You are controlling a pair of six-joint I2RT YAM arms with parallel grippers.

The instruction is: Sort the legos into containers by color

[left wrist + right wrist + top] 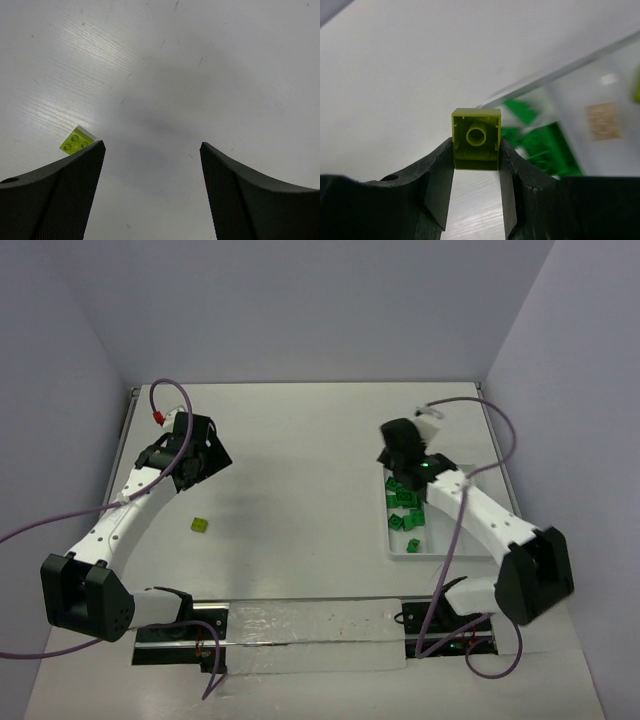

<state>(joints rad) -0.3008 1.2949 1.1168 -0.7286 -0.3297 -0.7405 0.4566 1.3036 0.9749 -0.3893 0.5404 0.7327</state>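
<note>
Right pincer [476, 155] pinches 1 yellow-green lego [476, 136] near the tray [395, 552], next to be dropped among its own colour; left pincer [152, 146] spread.

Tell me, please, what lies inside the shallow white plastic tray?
Dark green studded bricks lie in its leftmost compartment. The right arm covers the other compartments of the tray, so their contents cannot be seen.
</note>
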